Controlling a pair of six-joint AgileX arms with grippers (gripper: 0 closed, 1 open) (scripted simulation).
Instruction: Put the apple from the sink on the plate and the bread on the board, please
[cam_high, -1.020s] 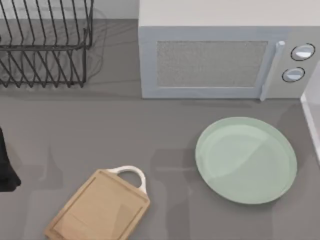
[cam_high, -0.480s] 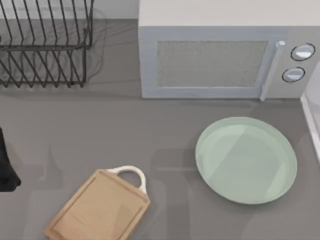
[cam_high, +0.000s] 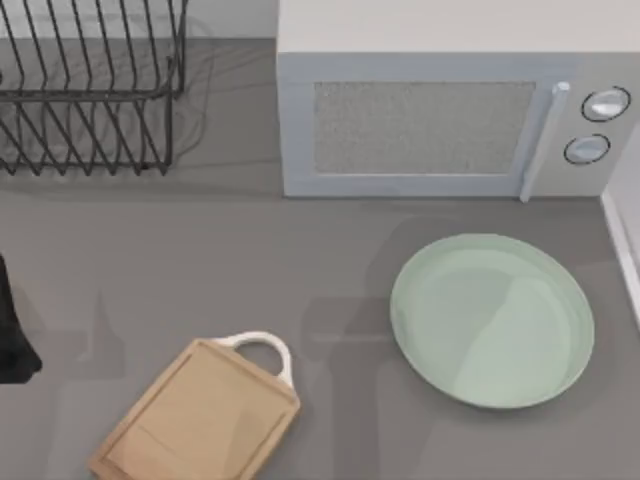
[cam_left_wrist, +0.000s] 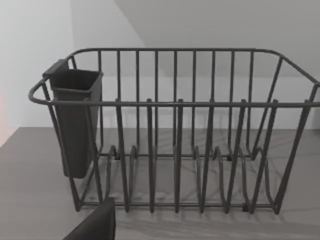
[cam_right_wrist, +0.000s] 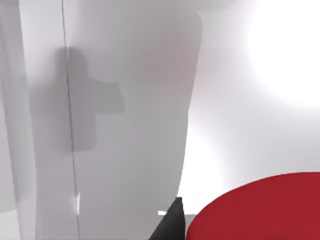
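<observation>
Judging the job as barely begun, with neither placement made. Seeing the plate (cam_high: 492, 320) lying bare on the right of the table, nothing red on it, and the board (cam_high: 200, 415) lying bare at the near left, white loop handle pointing toward the microwave (cam_high: 455, 120), nothing golden on it. Finding the apple (cam_right_wrist: 260, 212) looming large and close in the right wrist view, backed by the pale sink wall (cam_right_wrist: 125, 100), so reckoning it as not yet carried over to the plate. Noting the right gripper (cam_right_wrist: 170, 225) poking in just beside the apple, yet failing to tell whether gripping it, wide or narrow. Placing the left arm (cam_high: 12, 330) at the table's left edge, its left gripper (cam_left_wrist: 95, 225) facing the wire dish rack (cam_left_wrist: 175, 150); likewise failing to tell its grip. Taking in a flat grey tabletop, matte and even, with the rack at the far left and a plain white wall behind.
</observation>
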